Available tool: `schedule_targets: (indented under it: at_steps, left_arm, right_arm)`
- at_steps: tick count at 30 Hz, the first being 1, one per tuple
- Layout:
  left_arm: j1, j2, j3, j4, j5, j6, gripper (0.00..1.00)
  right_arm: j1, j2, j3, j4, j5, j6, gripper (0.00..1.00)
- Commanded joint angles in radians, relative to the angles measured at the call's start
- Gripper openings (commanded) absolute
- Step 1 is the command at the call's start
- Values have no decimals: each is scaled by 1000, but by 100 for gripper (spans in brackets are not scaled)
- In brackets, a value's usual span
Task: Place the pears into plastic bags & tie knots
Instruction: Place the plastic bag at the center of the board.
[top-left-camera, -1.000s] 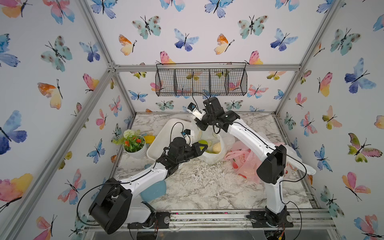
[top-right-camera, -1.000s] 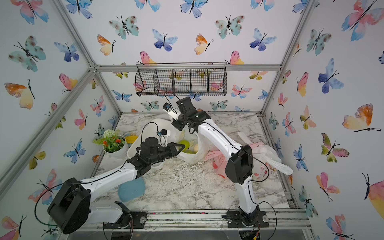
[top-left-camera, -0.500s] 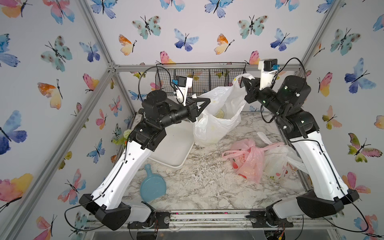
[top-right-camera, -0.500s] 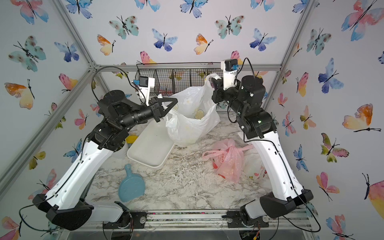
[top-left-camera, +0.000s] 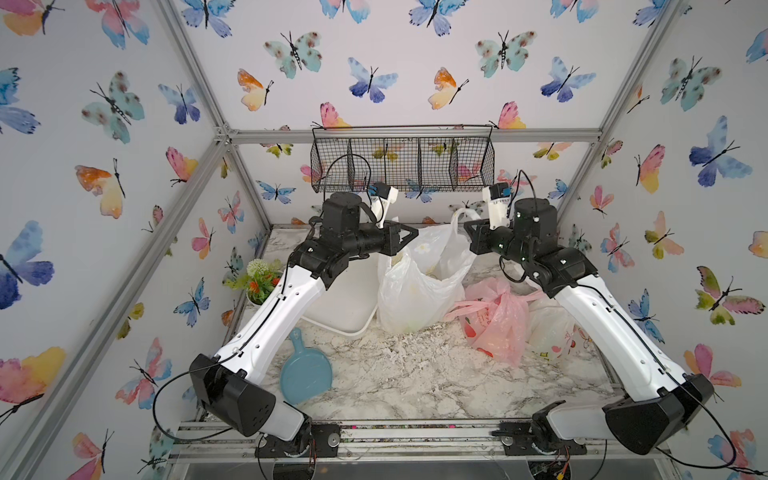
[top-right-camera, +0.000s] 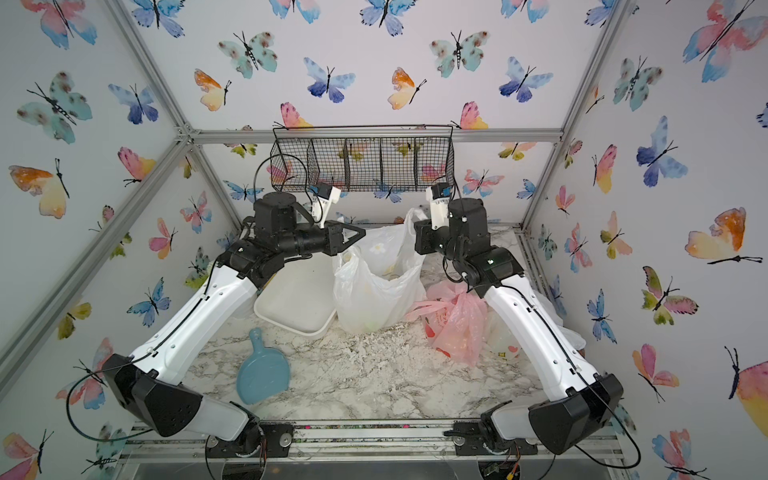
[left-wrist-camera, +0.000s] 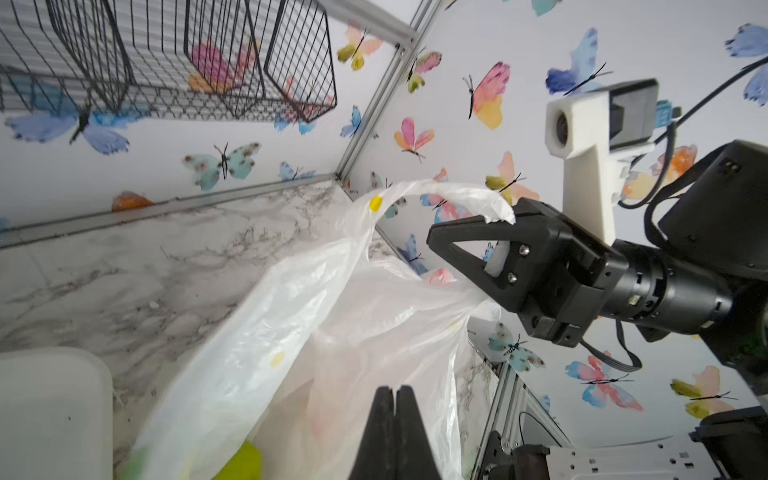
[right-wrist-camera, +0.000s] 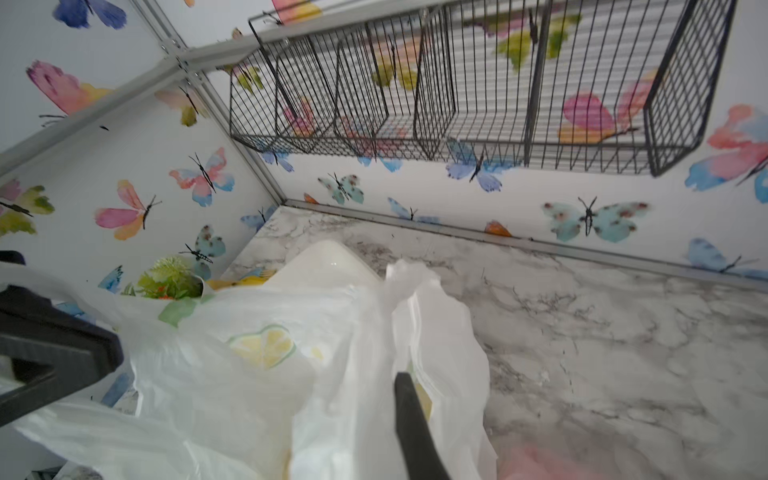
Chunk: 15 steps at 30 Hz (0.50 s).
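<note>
Lemon-print bag (top-left-camera: 415, 291) stands upright on the table (top-left-camera: 415, 374), just toward 12 o'clock of centre, mouth open and base resting on the marble surface in both top views. Left gripper (top-left-camera: 415, 237) is level with the bag's rim on its 9 o'clock side; the left wrist view shows its fingers (left-wrist-camera: 384, 415) clenched tip to tip, but whether any film is caught between them cannot be told. Right gripper (top-left-camera: 465, 226) sits at the bag's 2 o'clock, fingers pressed together and grasping one handle loop (left-wrist-camera: 436, 191), which arches from the bag up to the finger edge. One green pear (left-wrist-camera: 245, 461) is visible low inside the bag through the film; other pale shapes inside are too blurred to identify. White tray (top-left-camera: 345, 303) lies at the bag's 9 o'clock, touching it. Pink bag (top-left-camera: 494, 316) with red fruit prints lies slumped at the lemon-print bag's 4 o'clock, against it, handles trailing loose. Bunny-print bag (top-left-camera: 548, 332) lies at the pink bag's 3 o'clock, partly hidden by the right arm. Potted flowers (top-left-camera: 259, 282) stand at the table's 9 o'clock edge. Blue paddle-shaped board (top-left-camera: 305, 374) lies flat toward 7 o'clock. Black wire basket (top-left-camera: 401, 164) hangs on the wall at 12 o'clock.
</note>
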Motion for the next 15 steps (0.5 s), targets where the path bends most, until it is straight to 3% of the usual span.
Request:
schedule_targets:
  at_steps: [1,8,12,15]
  left_arm:
    - [6,-39,9,40,38,-25,1]
    - [-9,-83,-5,48,17,-28,2]
    - [-9,-81,-1,34,6,-19,5]
    - [-9,-83,1,61,17,-34,8]
  right_arm:
    - [-1,-8,5,-6,14,-3,12]
    - [0,44,225,-168,56,-97,41]
    - [6,46,323,-208,-42,-122,51]
    - [90,58,357,-256,-127,-173,57]
